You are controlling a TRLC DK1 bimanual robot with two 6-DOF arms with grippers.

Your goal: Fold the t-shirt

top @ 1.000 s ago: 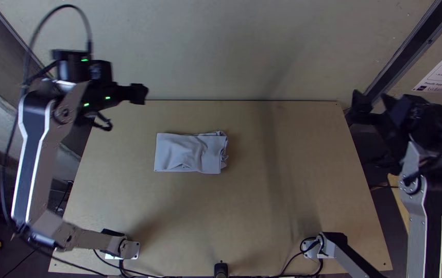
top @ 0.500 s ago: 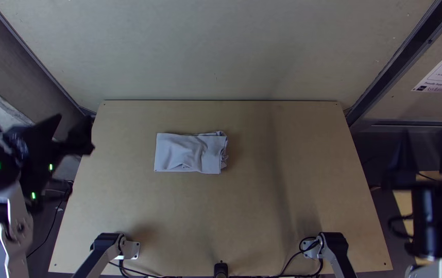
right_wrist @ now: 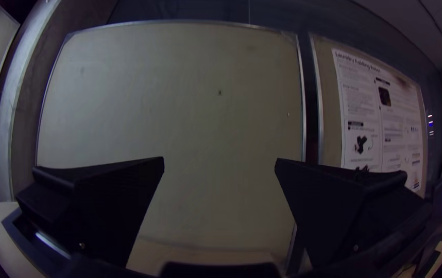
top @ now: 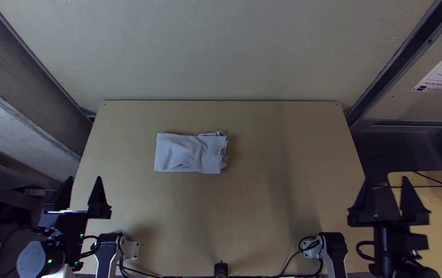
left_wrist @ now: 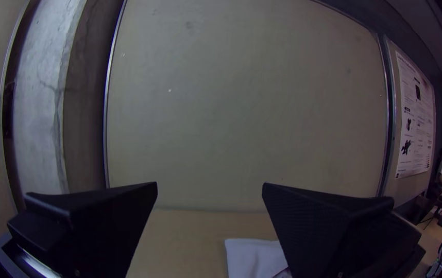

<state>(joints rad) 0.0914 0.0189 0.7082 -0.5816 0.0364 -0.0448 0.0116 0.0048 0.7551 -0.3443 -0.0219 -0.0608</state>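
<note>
Top view: your t-shirt (top: 187, 153) lies folded on the table, both grippers spread wide

You have the t-shirt folded into a compact rectangle, flat on the light wooden table (top: 283, 195), left of the middle and in the half away from the arms' bases. Its long sides run roughly across the table. You can see soft creases over its top layer, and at its right end the layers show as a ruffled, slightly bunched edge.

Your left gripper (top: 84, 178) is at the table's left edge toward the near corner, fingers pointing to the far side, well apart from the cloth. In the left wrist view you see its two fingertips parted by a broad gap, and one finger partly covers the shirt beyond it.

Your right gripper (top: 386, 179) is by the table's right edge, also pointing to the far side and well apart from the shirt. The right wrist view gives you its fingers held just as wide, with the pale board (right_wrist: 205, 103) behind them and a printed poster (right_wrist: 378, 113) beside that board.
</note>
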